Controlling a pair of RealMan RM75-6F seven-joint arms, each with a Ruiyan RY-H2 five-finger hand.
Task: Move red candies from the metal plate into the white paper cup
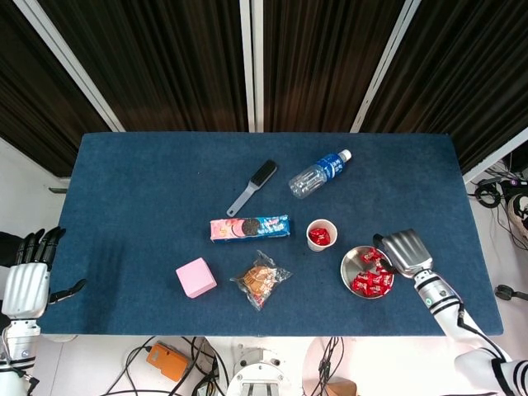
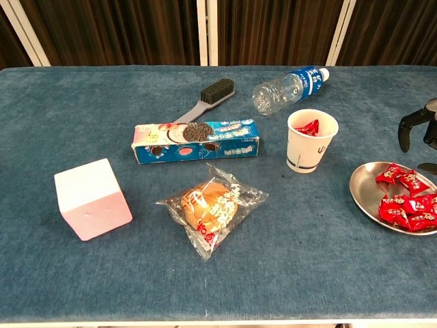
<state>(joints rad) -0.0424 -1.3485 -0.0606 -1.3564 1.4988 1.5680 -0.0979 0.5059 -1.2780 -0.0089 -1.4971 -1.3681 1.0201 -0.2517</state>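
Note:
The white paper cup (image 1: 321,234) (image 2: 311,141) stands upright right of the cookie box, with a red candy inside. The metal plate (image 1: 351,267) (image 2: 365,192) lies to its right near the front edge and holds several red candies (image 1: 370,277) (image 2: 406,202). My right hand (image 1: 402,251) (image 2: 418,130) hovers over the plate's right rim, fingers spread downward and holding nothing. My left hand (image 1: 26,276) hangs off the table's left edge, fingers apart, holding nothing.
A blue cookie box (image 1: 249,228), a wrapped pastry (image 1: 260,280), a pink cube (image 1: 195,277), a grey brush (image 1: 253,186) and a lying water bottle (image 1: 319,173) are spread over the blue table (image 1: 148,198).

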